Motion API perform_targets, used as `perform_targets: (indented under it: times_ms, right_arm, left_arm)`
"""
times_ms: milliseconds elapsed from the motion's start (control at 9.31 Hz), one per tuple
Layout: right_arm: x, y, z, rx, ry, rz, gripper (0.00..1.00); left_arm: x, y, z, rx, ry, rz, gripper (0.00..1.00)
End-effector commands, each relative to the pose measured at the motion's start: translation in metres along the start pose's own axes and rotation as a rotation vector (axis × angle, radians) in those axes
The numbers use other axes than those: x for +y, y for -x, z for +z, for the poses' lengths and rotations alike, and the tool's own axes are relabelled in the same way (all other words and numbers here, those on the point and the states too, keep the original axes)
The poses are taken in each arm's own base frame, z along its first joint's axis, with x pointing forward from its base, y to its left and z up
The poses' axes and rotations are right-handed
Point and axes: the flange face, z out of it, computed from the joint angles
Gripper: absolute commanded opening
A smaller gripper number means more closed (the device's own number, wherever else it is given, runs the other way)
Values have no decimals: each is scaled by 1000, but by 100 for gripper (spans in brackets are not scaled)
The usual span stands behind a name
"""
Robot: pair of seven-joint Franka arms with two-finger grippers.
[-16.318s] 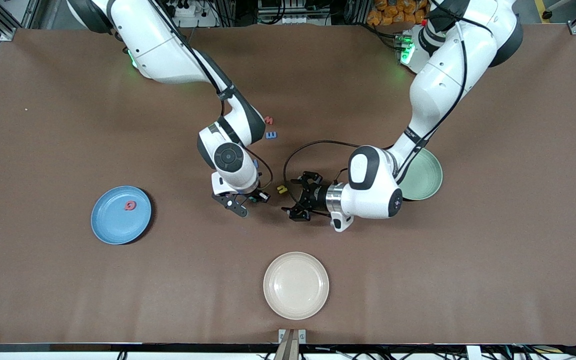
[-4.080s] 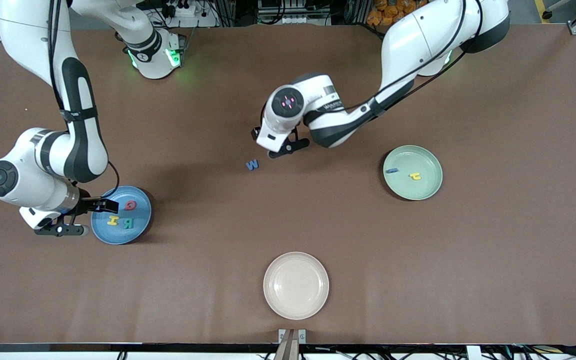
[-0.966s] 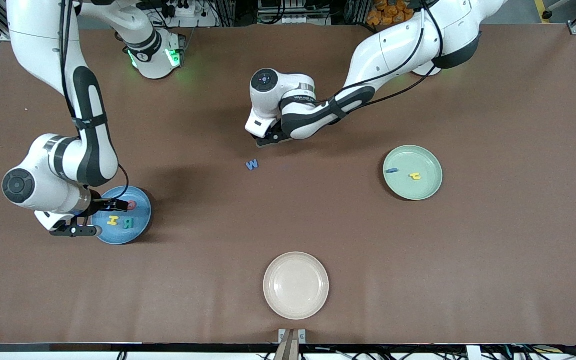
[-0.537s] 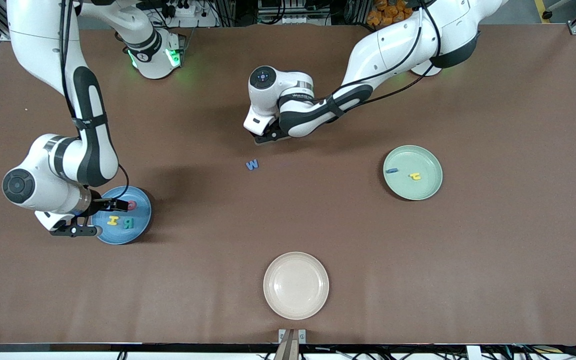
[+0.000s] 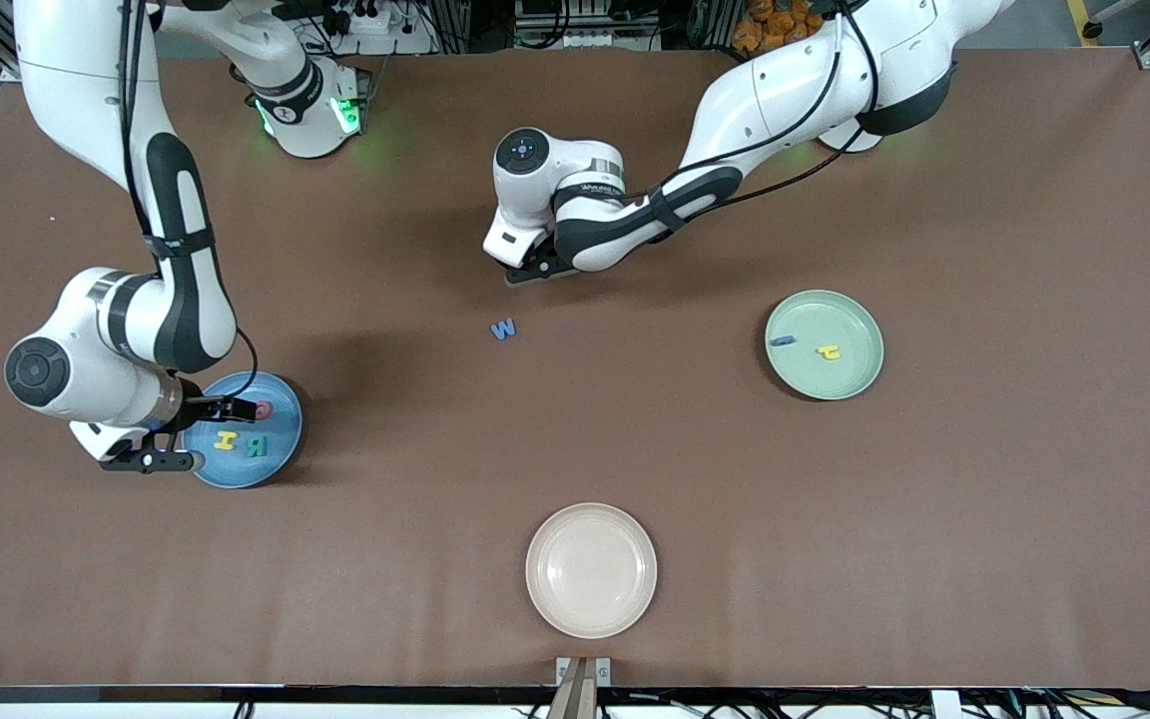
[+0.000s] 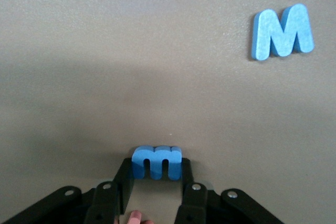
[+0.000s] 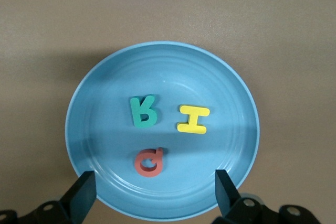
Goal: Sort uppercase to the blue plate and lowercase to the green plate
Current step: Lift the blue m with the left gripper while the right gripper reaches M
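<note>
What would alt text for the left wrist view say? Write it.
The left gripper has its fingers set on either side of a small blue lowercase m on the brown table. A larger blue W lies flat on the table, apart from the gripper.

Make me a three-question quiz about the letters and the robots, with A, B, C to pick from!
1. How many letters lie in the blue plate? A two, B three, C four.
2. Where is the big blue W? A in the blue plate, B on the bare table, C up in the air.
3. What is the left pincer doing? A hanging open over nothing, B closed on the small blue m, C holding a red letter.

Answers: B, red Q, teal R and yellow H lie there; B, brown table shows all round it; B, its fingers press the m's two sides.
</note>
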Motion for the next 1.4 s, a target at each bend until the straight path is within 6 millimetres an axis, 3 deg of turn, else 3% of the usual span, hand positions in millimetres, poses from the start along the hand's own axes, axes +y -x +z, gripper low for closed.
perform_targets:
  times_ms: [0, 322, 537, 644, 859, 1074, 1181, 1288]
  right_arm:
    - [-4, 1, -2, 4, -18, 32, 100]
    - [-25, 1, -3, 5, -15, 51, 100]
    - [-46, 1, -3, 7, -11, 80, 100]
    - [-63, 3, -3, 4, -10, 100, 100]
    - [-105, 7, -3, 5, -5, 122, 100]
    - [-160, 15, -3, 5, -36, 83, 100]
    - [-178, 19, 0, 2, -46, 56, 100]
    - [-194, 23, 1, -1, -56, 31, 100]
  left_arm:
    - [-2, -15, 5, -16, 3, -47, 22]
    - [-2, -47, -12, -49, 24, -97, 17]
    - [2, -62, -36, -64, 56, -136, 15]
    - [2, -70, -54, -84, 86, -151, 13]
    - [-2, -87, -69, -83, 105, -173, 8]
    - [-11, -125, -88, -55, 133, -211, 8]
    - [-18, -144, -98, -52, 149, -230, 0]
    - [-24, -158, -110, -46, 167, -236, 0]
